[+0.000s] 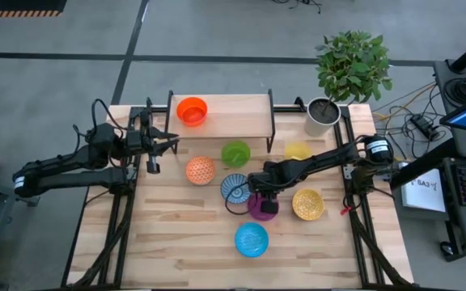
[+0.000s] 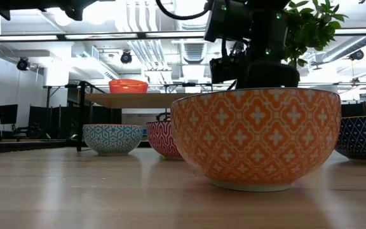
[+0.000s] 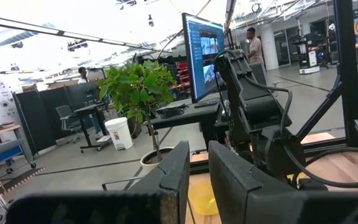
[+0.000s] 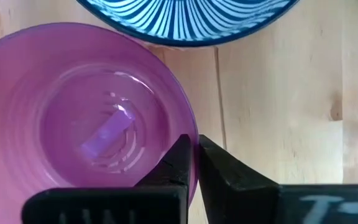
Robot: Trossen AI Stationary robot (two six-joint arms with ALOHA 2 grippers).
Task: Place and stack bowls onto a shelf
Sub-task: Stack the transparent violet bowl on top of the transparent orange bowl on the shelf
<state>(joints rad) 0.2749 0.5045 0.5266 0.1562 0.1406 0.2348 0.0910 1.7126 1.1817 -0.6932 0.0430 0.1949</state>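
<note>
The shelf stands at the table's far side with the red-orange bowl resting on its top board. On the tabletop sit the green bowl, yellow bowl, orange patterned bowl, blue-white patterned bowl, purple bowl, gold bowl and light blue bowl. My right gripper is shut on the purple bowl. My left gripper hovers by the shelf's left end, open by a narrow gap and empty. My right gripper pinches the purple bowl's rim, one finger inside the bowl and one outside. The fingers come from above, pointing down. The bowl stays upright beside the blue-white bowl; whether its base is on the table I cannot tell.
The grey plant pot with its green plant stands at the shelf's right end. The shelf board has free room right of the red-orange bowl. The near left part of the table has room. Monitors and cables lie off the table's right side.
</note>
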